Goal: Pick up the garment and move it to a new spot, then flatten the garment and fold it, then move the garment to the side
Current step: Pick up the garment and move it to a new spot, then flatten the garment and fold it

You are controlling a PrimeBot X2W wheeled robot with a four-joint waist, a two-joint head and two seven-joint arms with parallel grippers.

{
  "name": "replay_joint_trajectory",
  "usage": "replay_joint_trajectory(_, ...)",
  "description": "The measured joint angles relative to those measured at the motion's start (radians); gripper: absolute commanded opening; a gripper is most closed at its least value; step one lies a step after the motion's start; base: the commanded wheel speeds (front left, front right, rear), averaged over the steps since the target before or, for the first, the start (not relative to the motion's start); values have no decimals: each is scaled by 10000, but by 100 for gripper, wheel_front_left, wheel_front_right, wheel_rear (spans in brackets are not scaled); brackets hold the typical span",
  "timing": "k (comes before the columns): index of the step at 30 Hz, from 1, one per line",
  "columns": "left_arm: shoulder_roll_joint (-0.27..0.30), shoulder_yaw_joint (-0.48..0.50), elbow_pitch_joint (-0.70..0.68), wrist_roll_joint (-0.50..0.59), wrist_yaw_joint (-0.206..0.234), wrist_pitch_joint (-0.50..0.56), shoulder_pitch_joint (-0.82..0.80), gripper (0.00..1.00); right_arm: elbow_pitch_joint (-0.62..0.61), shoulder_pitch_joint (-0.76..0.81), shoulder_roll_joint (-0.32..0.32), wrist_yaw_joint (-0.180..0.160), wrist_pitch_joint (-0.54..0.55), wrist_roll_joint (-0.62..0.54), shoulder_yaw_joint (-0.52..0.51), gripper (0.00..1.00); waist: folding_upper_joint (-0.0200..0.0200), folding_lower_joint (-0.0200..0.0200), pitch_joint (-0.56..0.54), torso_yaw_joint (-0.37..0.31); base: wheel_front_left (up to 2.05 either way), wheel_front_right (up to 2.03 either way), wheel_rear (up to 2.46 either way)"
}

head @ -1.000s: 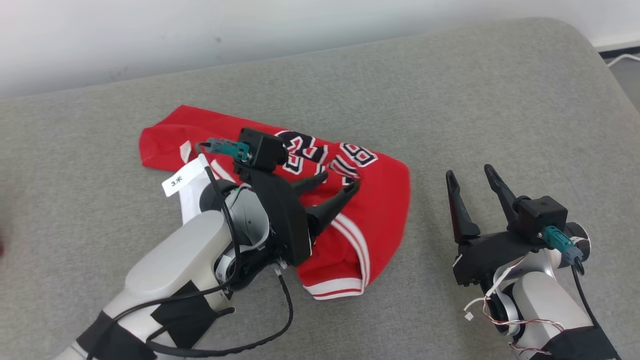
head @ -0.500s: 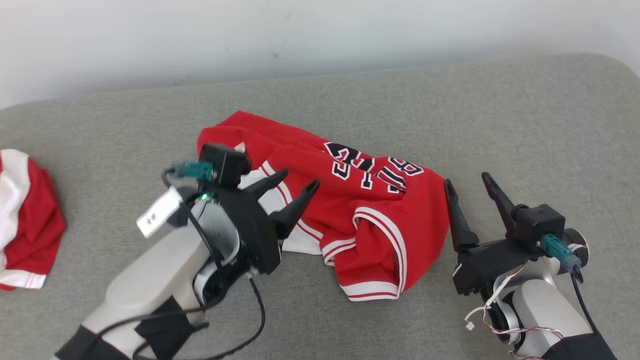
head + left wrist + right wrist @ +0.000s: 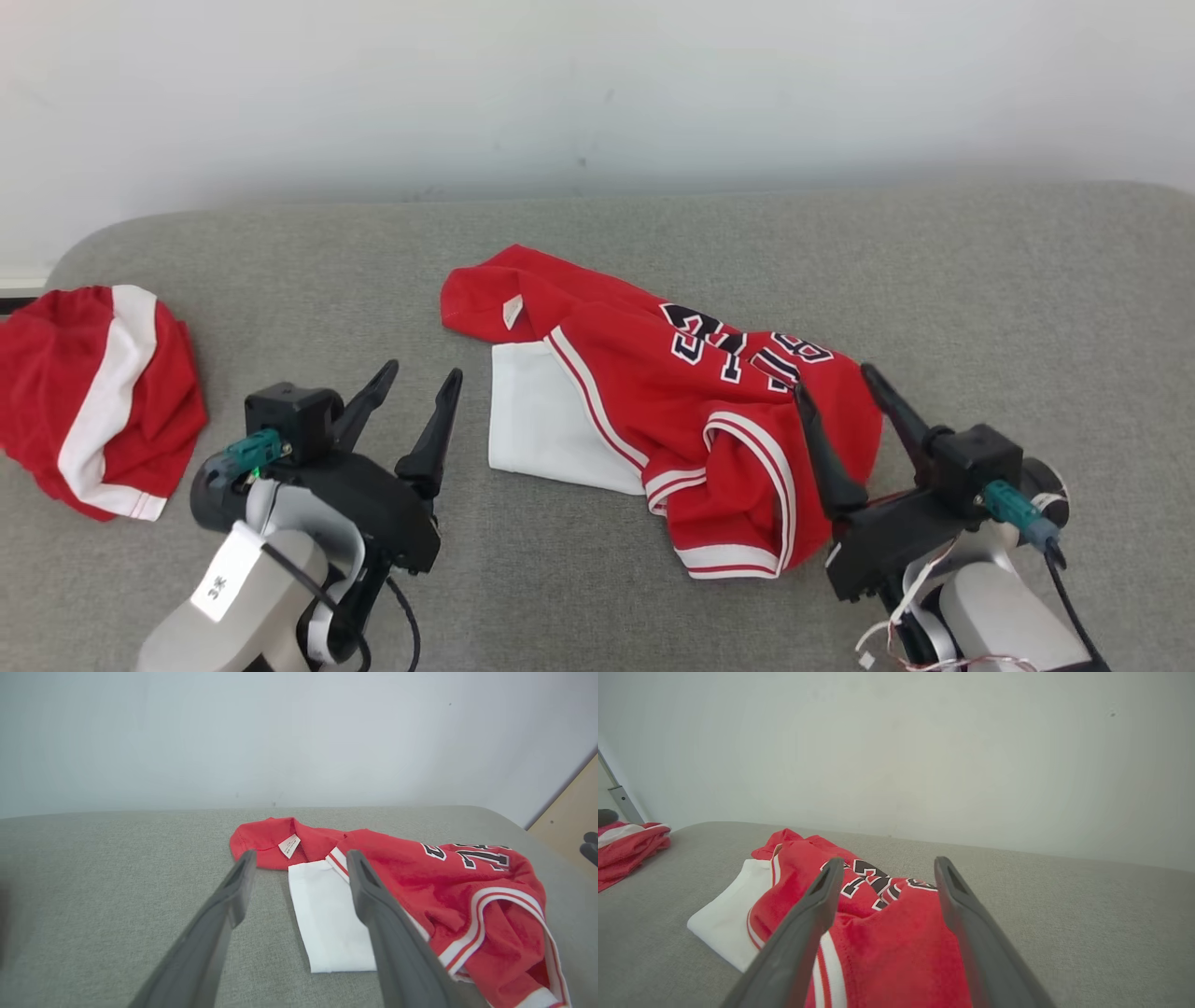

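Note:
The garment [image 3: 681, 401] is a red jersey with white trim, black numbers and a white panel, lying crumpled on the grey cushioned surface [image 3: 980, 308]. My left gripper [image 3: 422, 371] is open and empty, just left of the white panel, not touching it. In the left wrist view the left gripper [image 3: 301, 855] points at the garment [image 3: 467, 882] and its collar tag. My right gripper [image 3: 834, 380] is open with its fingers over the garment's right edge. The right wrist view has the open right gripper [image 3: 888, 861] above the red cloth [image 3: 896, 933]; I cannot tell whether they touch.
A second red and white cloth [image 3: 93, 401] lies bunched at the surface's far left edge, seen also as a red cloth [image 3: 626, 844] in the right wrist view. A pale wall [image 3: 560, 93] runs behind. A wooden board [image 3: 570, 812] stands past the surface's right end.
The head camera has turned, shifting the whole picture. My left gripper has drawn back off the garment to its left side, still open. The right gripper has moved over the garment's right edge.

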Motion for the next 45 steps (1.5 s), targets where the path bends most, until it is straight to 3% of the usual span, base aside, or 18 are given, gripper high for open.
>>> replay_joint_trajectory(12,560,1030,-918,384,341,-109,1574,100,-280,250,29,107,222,0,228,100,0,0,-321,493,0,0,0)
replay_joint_trajectory(24,380,2836,-1498,1093,351,-109,3031,100,-211,85,362,299,711,-25,872,100,0,0,-439,1087,0,0,0)
replay_joint_trajectory(34,-40,4040,-1925,2057,351,-111,3759,100,1172,-1037,658,957,2138,-305,2033,100,1,1,-420,1619,0,0,0)
replay_joint_trajectory(45,-700,4242,-2466,2778,351,-121,3817,100,2987,-2593,817,1256,3498,-345,2571,100,2,2,-322,2081,0,0,0)
